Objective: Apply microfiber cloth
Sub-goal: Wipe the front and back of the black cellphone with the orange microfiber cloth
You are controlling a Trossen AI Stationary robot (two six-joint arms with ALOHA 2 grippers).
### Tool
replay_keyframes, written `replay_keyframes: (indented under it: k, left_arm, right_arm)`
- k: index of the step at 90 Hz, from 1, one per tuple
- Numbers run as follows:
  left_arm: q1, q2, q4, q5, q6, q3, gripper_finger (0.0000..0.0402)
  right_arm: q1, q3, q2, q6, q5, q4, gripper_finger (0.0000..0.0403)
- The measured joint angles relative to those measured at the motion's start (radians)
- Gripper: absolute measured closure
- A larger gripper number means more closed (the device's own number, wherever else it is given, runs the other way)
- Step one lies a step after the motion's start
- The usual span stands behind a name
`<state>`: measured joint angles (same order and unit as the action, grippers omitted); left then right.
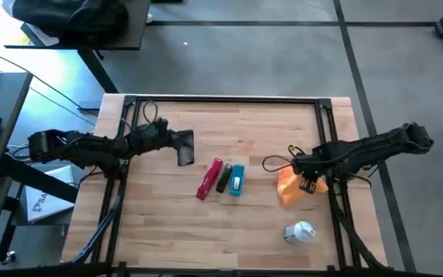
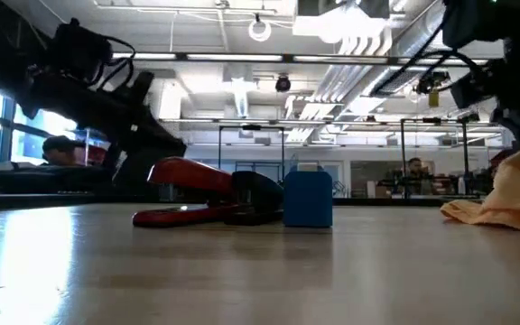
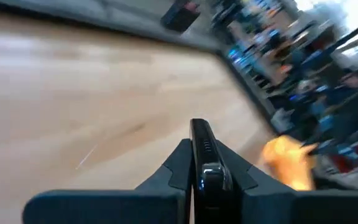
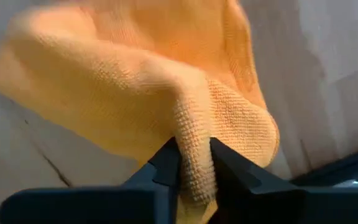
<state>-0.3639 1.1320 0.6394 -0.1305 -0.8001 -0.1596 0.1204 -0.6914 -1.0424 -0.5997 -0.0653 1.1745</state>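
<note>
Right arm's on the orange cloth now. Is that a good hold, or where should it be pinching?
Keep it. The right end effector is shut on a raised fold of the microfiber cloth, pinched from above with the rest draping onto the table. A bunched ridge like this fills the fingers; flat edges would slip. The left end effector waits across the table.

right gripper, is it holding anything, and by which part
The right gripper pinches a raised fold of the cloth. The left gripper holds a flat black object.

Two dark jointed arms, looping black cables, black two-fingered hands.
</note>
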Motion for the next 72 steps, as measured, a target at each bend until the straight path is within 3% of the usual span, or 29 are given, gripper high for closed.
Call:
replay_keyframes:
  k: [12,22,52,62,72]
  left_arm:
    - [0.013,0.000,-0.048,-0.006,-0.013,0.000,0.0385]
    - [0.023,0.000,-0.062,0.048,-0.037,0.000,0.0386]
    - [0.086,-0.018,-0.278,0.073,-0.105,-0.047,0.0387]
    - [0.107,-0.048,-0.471,0.048,-0.069,-0.127,0.0389]
    - [0.112,-0.081,-0.799,0.019,-0.032,-0.230,0.0389]
  right_arm:
    - [-0.009,-0.124,0.000,0.037,-0.154,0.064,0.0270]
    - [-0.010,-0.199,0.000,0.065,-0.254,0.070,0.0235]
    - [-0.008,-0.155,0.000,0.023,-0.237,0.048,0.0181]
    - [-0.007,-0.120,0.000,0.044,-0.229,-0.002,0.0181]
    - [-0.008,-0.092,-0.001,0.078,-0.251,-0.072,0.0181]
